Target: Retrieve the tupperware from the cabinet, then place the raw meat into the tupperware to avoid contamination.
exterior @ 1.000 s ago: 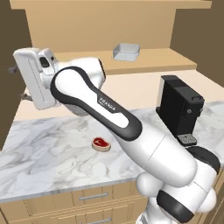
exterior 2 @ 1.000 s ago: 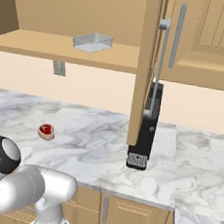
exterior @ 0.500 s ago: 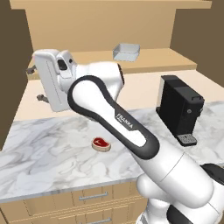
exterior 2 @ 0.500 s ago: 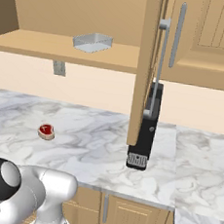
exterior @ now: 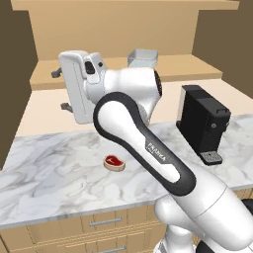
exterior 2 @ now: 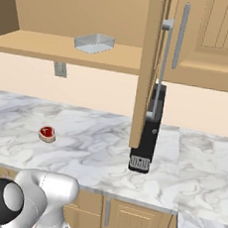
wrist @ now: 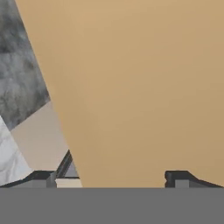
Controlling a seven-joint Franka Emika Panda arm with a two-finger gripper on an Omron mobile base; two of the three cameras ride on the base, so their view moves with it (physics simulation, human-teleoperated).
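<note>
The tupperware (exterior: 143, 58) sits on the shelf (exterior: 188, 69), to the right of the open, empty end effector (exterior: 58, 89).

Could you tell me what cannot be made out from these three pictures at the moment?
- Tupperware on the cabinet shelf: its lower left corner is hidden by the arm in the left base view; the right base view shows it empty.
- Gripper: only the fingertips rise at the hand view's bottom edge.
- Raw meat: too small for detail in the right base view.
</note>
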